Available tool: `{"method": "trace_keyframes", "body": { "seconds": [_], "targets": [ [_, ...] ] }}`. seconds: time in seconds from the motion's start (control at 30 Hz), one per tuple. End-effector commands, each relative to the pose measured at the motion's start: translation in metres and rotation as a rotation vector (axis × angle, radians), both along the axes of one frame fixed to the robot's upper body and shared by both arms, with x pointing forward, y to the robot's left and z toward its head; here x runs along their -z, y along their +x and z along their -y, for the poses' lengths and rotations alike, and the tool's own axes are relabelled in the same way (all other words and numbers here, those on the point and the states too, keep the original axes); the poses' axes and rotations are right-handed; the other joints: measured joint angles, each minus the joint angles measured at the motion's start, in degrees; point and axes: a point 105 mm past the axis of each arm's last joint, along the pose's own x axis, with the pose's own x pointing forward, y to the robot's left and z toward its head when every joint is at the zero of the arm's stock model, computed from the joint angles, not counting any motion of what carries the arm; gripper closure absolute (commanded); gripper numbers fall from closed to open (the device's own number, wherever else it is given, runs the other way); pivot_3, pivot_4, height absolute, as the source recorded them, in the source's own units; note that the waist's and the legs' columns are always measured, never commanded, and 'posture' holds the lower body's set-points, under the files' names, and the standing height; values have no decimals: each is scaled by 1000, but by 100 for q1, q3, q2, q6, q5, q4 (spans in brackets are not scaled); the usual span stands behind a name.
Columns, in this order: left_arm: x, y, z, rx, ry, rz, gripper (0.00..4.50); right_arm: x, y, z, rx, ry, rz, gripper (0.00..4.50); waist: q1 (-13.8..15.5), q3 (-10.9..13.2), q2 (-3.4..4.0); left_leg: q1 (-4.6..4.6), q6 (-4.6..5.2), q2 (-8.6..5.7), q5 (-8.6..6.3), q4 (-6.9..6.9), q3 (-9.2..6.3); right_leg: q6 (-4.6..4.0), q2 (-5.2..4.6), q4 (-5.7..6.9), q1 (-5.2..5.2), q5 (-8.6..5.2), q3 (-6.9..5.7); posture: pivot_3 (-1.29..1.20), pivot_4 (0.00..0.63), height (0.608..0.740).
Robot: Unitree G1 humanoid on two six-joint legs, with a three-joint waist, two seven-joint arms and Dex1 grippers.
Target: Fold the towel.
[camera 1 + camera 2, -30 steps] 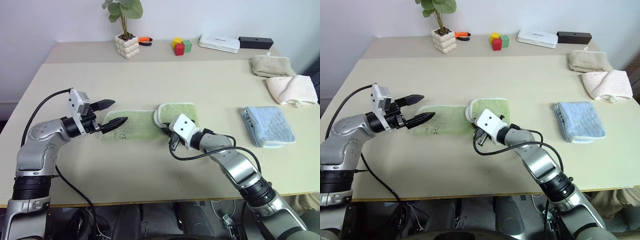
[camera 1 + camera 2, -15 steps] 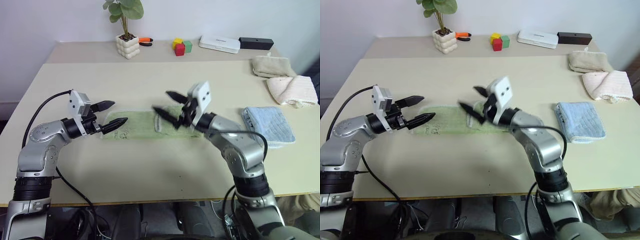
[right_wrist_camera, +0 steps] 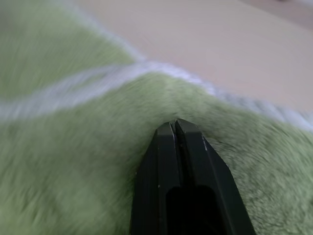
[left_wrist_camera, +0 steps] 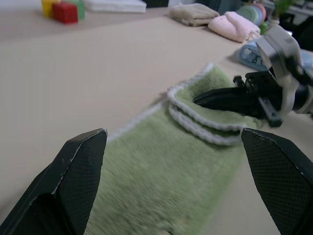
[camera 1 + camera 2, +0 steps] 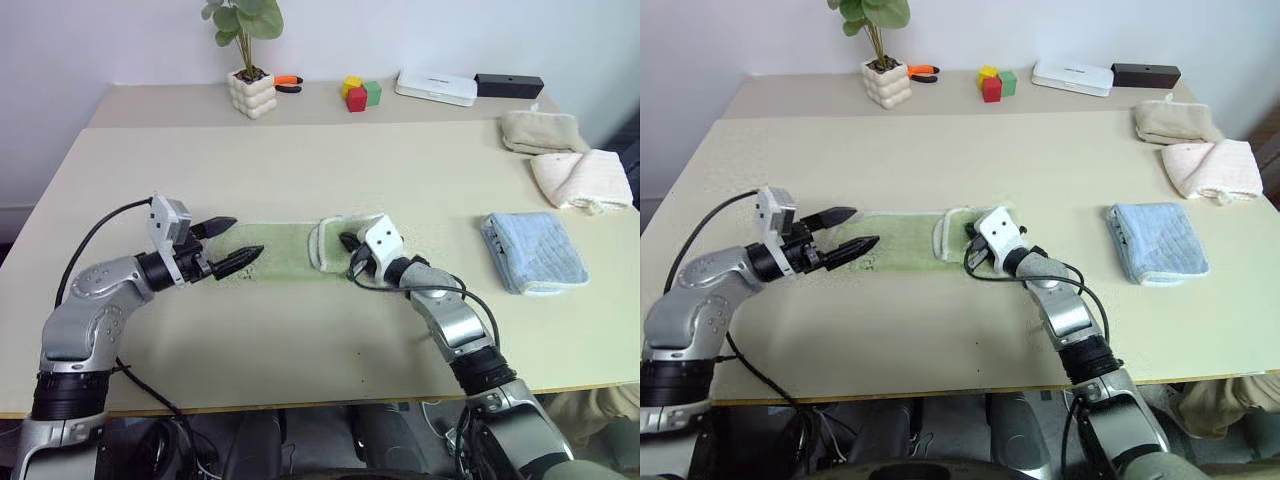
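R gripper (image 5: pixel 349 241): fingers pressed together, tips meeting w/ no gap. Tips rest on the folded-over flap of the towel (image 5: pixel 290 250); in the R wrist view green pile sits all around the tips, but no cloth visibly caught between them. Whether any fabric is pinched: cannot tell.

L gripper (image 5: pixel 236 243): spread wide, holding nothing. Points approx. level along the towel toward the R gripper, at the towel's L end. Lower fingertip is over the L end of the cloth; no contact w/ cloth.

Towel: light green, white stitched edging, lying lengthwise L-R on the table (image 5: pixel 300 160), near centre of the front half. L portion lies flat, single layer. R end is turned back over itself, giving a doubled section w/ two white edge lines stacked at the fold lip (clear in the L wrist view).

Outward from towel:
- R side, well apart: light blue folded towel (image 5: pixel 535 252).
- Far R edge: cream-pink folded towel (image 5: pixel 585 180), w/ beige folded towel (image 5: pixel 541 131) just behind it.
- Rear of table: potted plant (image 5: pixel 249 60) in white pot; orange-handled tool (image 5: pixel 289 82) just beside the pot; coloured blocks (image 5: pixel 359 93) (yellow, red, green) grouped together; white flat box (image 5: pixel 437 88); black bar (image 5: pixel 509 85) next to the box.
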Motion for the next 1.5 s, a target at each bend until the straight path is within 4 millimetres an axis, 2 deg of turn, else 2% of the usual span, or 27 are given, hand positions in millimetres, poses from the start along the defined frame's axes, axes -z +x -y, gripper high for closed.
{"method": "trace_keyframes", "body": {
  "seconds": [0.03, 0.13, 0.23, 0.37, 0.4, 0.47, 0.6, 0.7, 0.87, 1.03, 1.13, 1.2, 1.3, 1.43, 1.5],
  "targets": [
    [-7, -7, 2, -63, -104, -74, 0, 5, 2, 3, 32, 34, -36, 4451, 6, -1, -1, 0, 0, 0, 0, 1, -1, 0, 0, 0, 1, 0, 0, 0, 150, 740],
    [-4, -20, 7, -124, -236, -145, 0, -29, 10, 5, 37, 182, 18, 3689, 3, 0, 0, -1, 0, 0, 0, 4, -1, 1, -2, -1, 3, 1, 0, 0, 150, 740],
    [-1, -37, 8, -168, -394, -250, 0, -69, 8, 8, -25, 288, 94, 2224, 2, 3, 3, -2, 0, 1, 0, 2, -3, 1, -3, 2, -1, 1, 1, 0, 150, 740],
    [7, -53, 6, -245, -549, -372, 0, -92, -7, 14, -144, 280, 152, 237, 18, 3, 2, -2, 0, 0, 0, 3, -6, 1, -4, 4, -1, 1, -1, 0, 150, 740],
    [10, -56, 5, -281, -589, -400, 0, -96, -14, 16, -191, 269, 150, 109, 22, 3, 3, -2, -1, 0, 0, 3, -6, 1, -6, 3, 2, 1, -1, 0, 150, 740],
    [13, -61, 5, -318, -648, -443, 0, -102, -22, 20, -241, 254, 156, 109, 33, 2, 2, -4, -1, -3, -1, 4, -4, 1, -13, -2, 3, 1, 0, 0, 150, 740],
    [31, -70, 0, -444, -728, -548, 0, -105, -38, 39, -321, 129, 125, 109, 44, 2, 2, -2, -1, -4, 0, 7, -4, -1, -9, -2, 6, 0, -1, 0, 150, 740],
    [34, -71, -1, -462, -787, -601, 0, -108, -39, 48, -325, 56, 140, 109, 45, 2, 2, -2, -1, -5, 0, 7, -3, -19, -7, -6, 6, -10, 0, 0, 150, 740],
    [49, -54, -14, -634, -798, -622, 0, -109, -36, 50, -297, 66, 145, 109, 30, 1, 3, 1, -1, -5, 0, 7, -2, -22, -2, -5, 6, -11, 2, 0, 150, 740],
    [57, -41, -19, -730, -858, -653, 0, -102, -37, 50, -270, 67, 140, 109, 64, 1, 2, -3, -3, -7, 1, 7, -1, -20, -4, -10, 6, -10, 3, 0, 150, 740],
    [70, -32, -19, -778, -861, -717, 0, -105, -36, 53, -244, 62, 162, 109, 95, -4, 9, -1, -3, -8, 1, 9, 0, -20, -4, -11, 9, -10, 3, 0, 150, 740],
    [69, -22, -20, -786, -875, -704, 0, -109, -33, 56, -224, 78, 167, 109, 144, -15, 26, 3, -5, -9, 2, 11, 0, -22, -5, -11, 14, -11, 4, 0, 150, 740],
    [71, -8, -20, -806, -877, -700, 858, -110, -32, 57, -211, 73, 178, 0, 169, -18, 28, 9, -6, -10, 3, 11, 1, -26, -3, -13, 20, -11, 5, 0, 150, 740],
    [66, 8, -13, -759, -907, -683, 2962, -108, -30, 61, -180, 58, 184, 0, 184, -18, 27, 7, -8, -11, 4, 12, 0, -25, -3, -16, 21, -10, 4, 0, 150, 740],
    [59, 10, -7, -706, -896, -667, 3899, -105, -28, 74, -144, 32, 174, 0, 202, -19, 28, 4, -8, -11, 4, 11, 0, -22, -4, -19, 21, -9, 4, 0, 150, 740]
  ]
}}
